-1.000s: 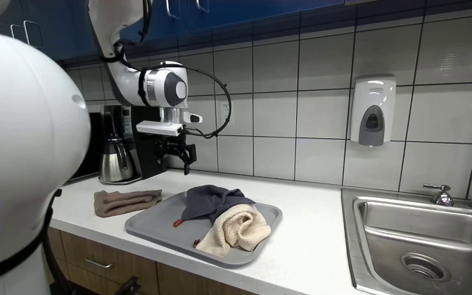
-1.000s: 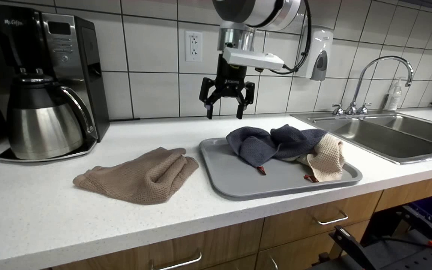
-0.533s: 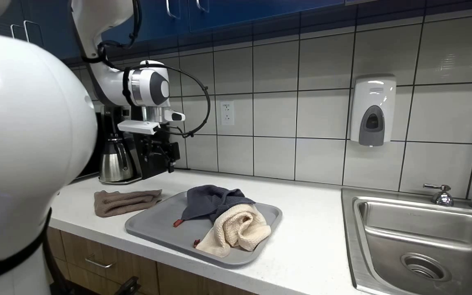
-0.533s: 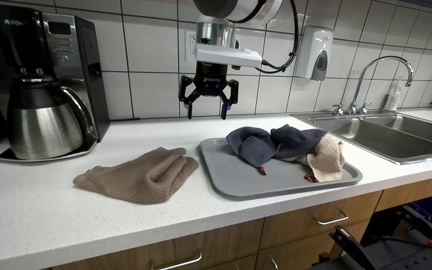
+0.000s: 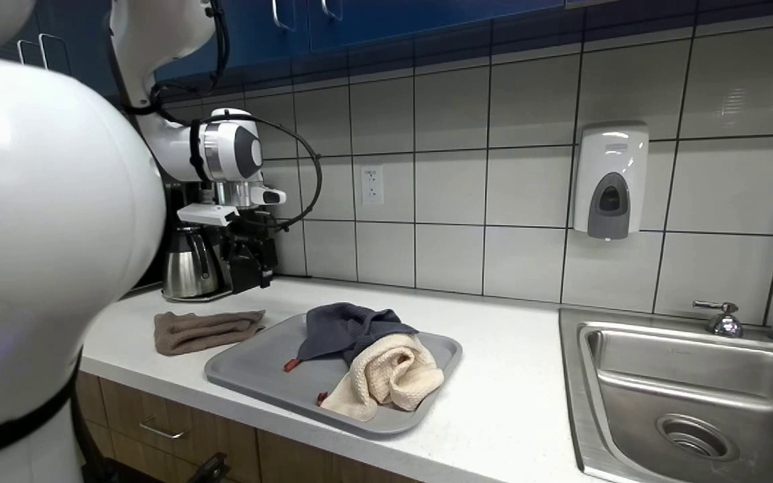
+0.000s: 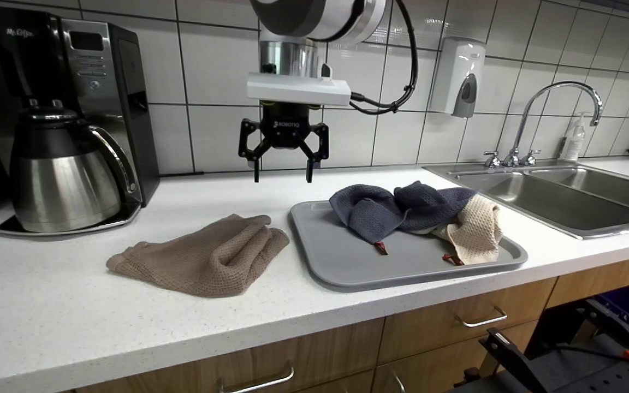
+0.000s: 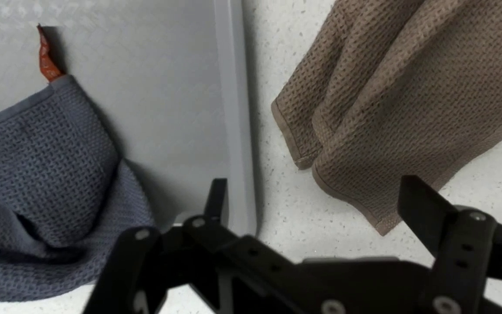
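Observation:
My gripper (image 6: 283, 176) is open and empty, pointing down above the counter behind the brown cloth. In the wrist view, its fingers (image 7: 314, 189) are wide apart, one over the tray's rim and one over the brown cloth's edge. The crumpled brown cloth (image 6: 205, 259) lies on the counter beside the tray and shows in the wrist view (image 7: 421, 96). The grey tray (image 6: 342, 267) holds a dark blue-grey cloth (image 6: 374, 213) and a cream cloth (image 6: 479, 229), each with a red tag. The blue-grey cloth is at left in the wrist view (image 7: 55, 165); the cream one is out of it.
A coffee maker with a steel carafe (image 6: 69, 180) stands at the left of the counter, close to the arm in an exterior view (image 5: 188, 265). The tiled wall with an outlet (image 5: 372, 185) and soap dispenser (image 5: 611, 181) is behind. A steel sink (image 5: 688, 389) is at right.
My open gripper has moved left in both exterior views, away from above the tray's side toward the coffee maker, and dropped slightly. The cloths and tray have not moved.

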Robot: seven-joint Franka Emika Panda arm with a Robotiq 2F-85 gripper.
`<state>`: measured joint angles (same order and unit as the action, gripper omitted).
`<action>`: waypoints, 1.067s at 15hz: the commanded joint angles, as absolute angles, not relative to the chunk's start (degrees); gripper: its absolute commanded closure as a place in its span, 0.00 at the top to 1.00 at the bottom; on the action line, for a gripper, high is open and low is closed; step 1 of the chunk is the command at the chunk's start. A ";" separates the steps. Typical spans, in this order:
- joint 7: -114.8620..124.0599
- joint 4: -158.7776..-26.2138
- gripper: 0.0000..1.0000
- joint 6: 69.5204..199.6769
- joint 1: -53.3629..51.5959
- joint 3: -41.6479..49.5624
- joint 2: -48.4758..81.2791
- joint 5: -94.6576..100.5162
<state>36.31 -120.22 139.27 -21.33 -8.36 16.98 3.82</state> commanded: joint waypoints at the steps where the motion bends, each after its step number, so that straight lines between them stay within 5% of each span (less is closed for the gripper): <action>1: 42.32 -115.30 1.00 136.70 -23.33 -8.49 20.77 4.21; 16: 51.04 -102.25 1.00 129.09 -29.47 -8.54 34.02 3.10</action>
<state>49.66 -106.02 132.97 -28.82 -8.37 31.94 3.68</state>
